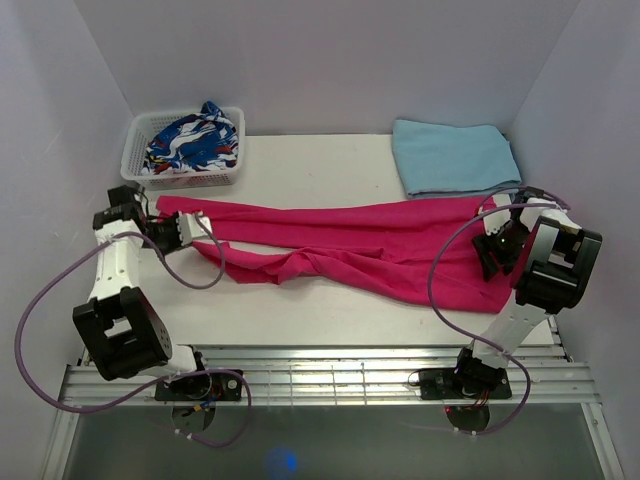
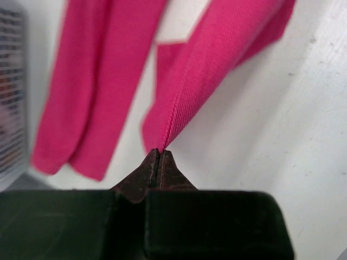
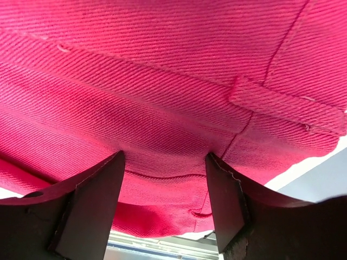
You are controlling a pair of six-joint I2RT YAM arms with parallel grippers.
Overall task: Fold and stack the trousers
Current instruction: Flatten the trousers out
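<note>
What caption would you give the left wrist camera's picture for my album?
Left gripper shut on an edge of the bright magenta-pink fabric trousers above the white table.

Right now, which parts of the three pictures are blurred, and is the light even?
Top view: even light, all sharp, the trousers cast little shadow. Left wrist view: sharp only where the left gripper pinches them; the farther leg and the basket are blurred. Right wrist view: the weave is crisp, the right gripper dark against it.
</note>
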